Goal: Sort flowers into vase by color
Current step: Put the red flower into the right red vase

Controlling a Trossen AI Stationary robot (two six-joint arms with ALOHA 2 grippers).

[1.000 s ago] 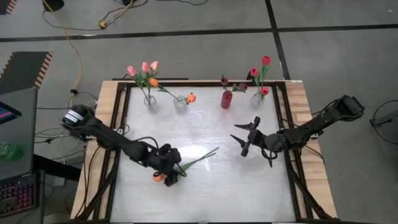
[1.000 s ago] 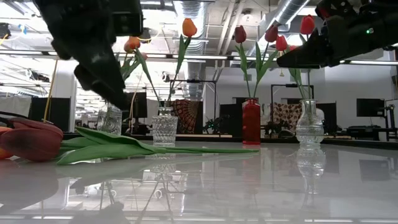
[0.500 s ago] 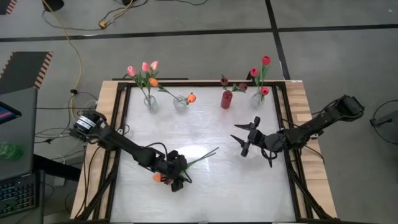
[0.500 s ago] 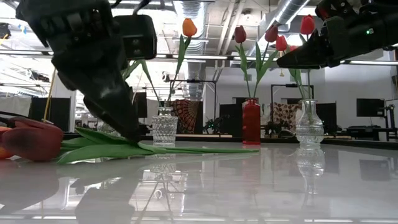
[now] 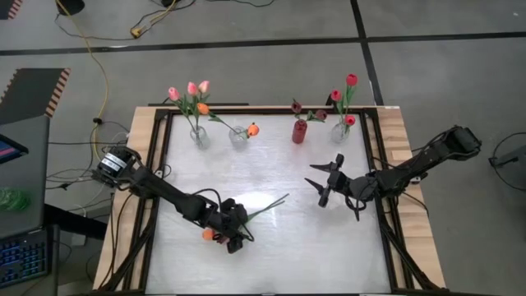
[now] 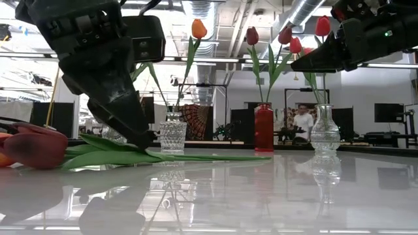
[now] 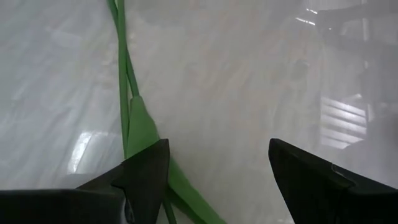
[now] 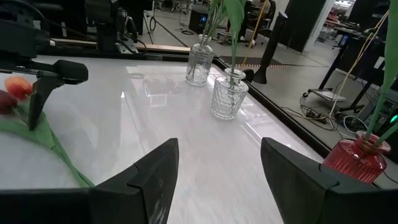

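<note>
Two tulips lie flat on the white table: an orange head and a dark red head, with their stems and leaves running toward the table's right. My left gripper is open and low over the stems close to the heads. One of its fingers stands at a leaf; the other is over bare table. My right gripper hovers open above the table's right half, apart from the flowers. My left gripper comes at the lying tulips slanting down from above, its fingers set across the stems. One fingertip sits at the leaf's edge; I cannot tell whether it touches. The tulips lie flat on the table.
Several vases stand along the far edge: a clear one with pink and orange tulips, a clear one with an orange tulip, a red one with maroon tulips, a clear one with red tulips. A person stands far behind.
My left gripper has moved down and a little toward the table's near right, coming low over the stems of the lying tulips. The tulips have stayed where they were. My right arm has kept still.
</note>
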